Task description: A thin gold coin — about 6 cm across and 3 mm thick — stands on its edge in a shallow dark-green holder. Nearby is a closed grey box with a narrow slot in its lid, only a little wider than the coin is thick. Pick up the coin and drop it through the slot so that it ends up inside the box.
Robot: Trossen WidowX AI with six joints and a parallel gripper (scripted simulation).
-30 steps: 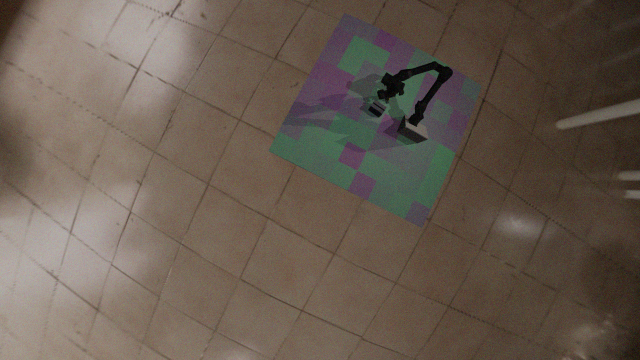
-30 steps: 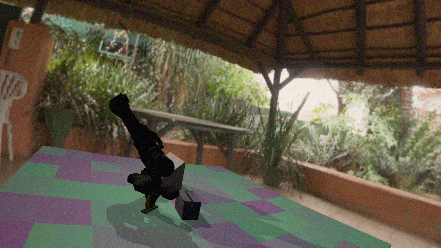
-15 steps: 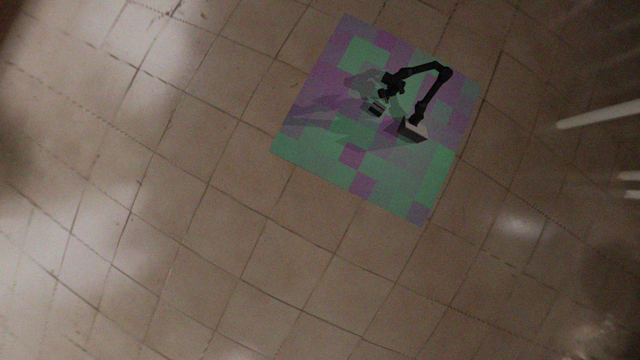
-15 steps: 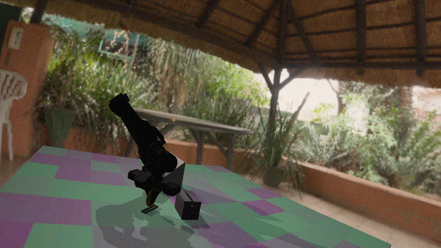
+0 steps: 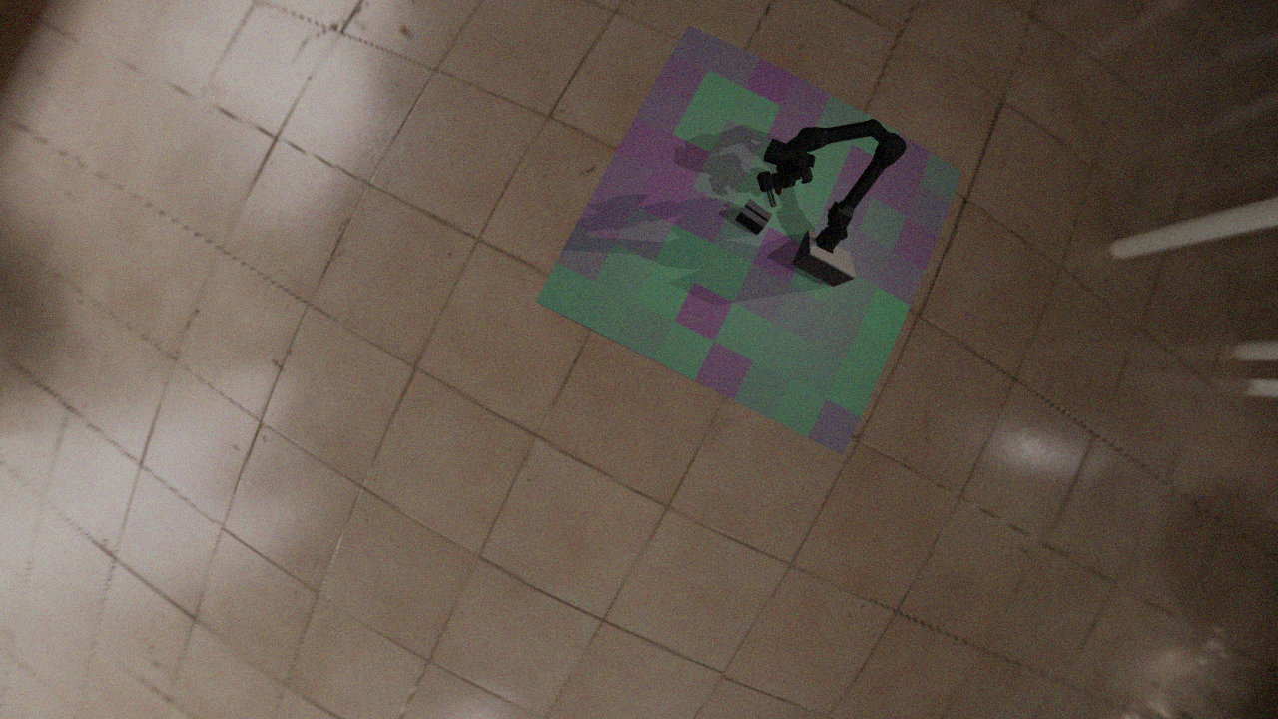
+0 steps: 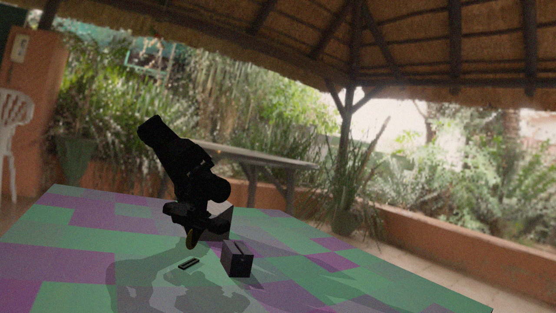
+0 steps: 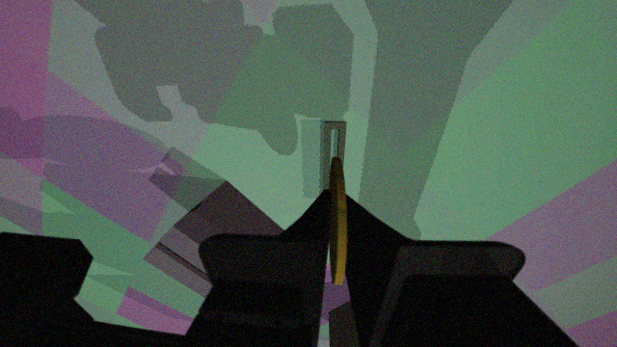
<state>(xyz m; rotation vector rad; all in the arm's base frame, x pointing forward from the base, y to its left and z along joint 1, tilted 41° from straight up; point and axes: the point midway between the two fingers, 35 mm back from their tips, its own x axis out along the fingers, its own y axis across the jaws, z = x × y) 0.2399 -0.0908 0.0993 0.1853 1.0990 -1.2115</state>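
thatched roof point(image 6: 408, 34), beige tiled floor point(image 5: 374, 464), white plastic chair point(image 6: 11, 112), greenery point(image 6: 240, 101) beyond

Down on the green-and-purple patchwork mat point(image 6: 89, 237), spread over a tan tiled floor point(image 5: 357, 446), three things sit. The shallow dark holder point(image 6: 188, 263) lies flat on a green patch. Just to its right stands the dark grey box point(image 6: 236, 264), slot in its lid. Farther back rests the arm's pale block base point(image 5: 826, 260).

gold coin point(image 7: 338, 226) edge-on above holder point(image 7: 334, 140)
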